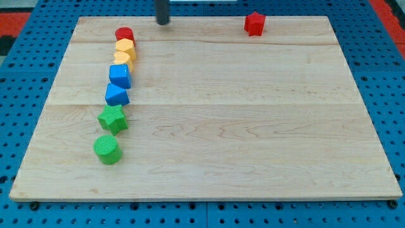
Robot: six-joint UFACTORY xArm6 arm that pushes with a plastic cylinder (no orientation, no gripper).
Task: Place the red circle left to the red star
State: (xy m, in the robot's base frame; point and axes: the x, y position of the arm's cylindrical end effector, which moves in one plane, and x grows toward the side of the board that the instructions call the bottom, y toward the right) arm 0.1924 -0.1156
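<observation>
Nearest, green circle [107, 149] and green star [112, 118]; farther, two blue, two yellow. Red circle [124, 35] atop that column, far left of desk [221, 126]. Red star [254, 23] far right. No pincer; my tip [162, 22] just right of circle. Best circling behind, then pushing rightward, stopping short of star.

Wooden board [215, 126] carries left-side column of blocks, red star [254, 23] top right

Seven blocks in a column down the board [209, 126] at view's left, circle [124, 34] topmost, star [254, 23] apart at top right, my tip [162, 22] between them
</observation>
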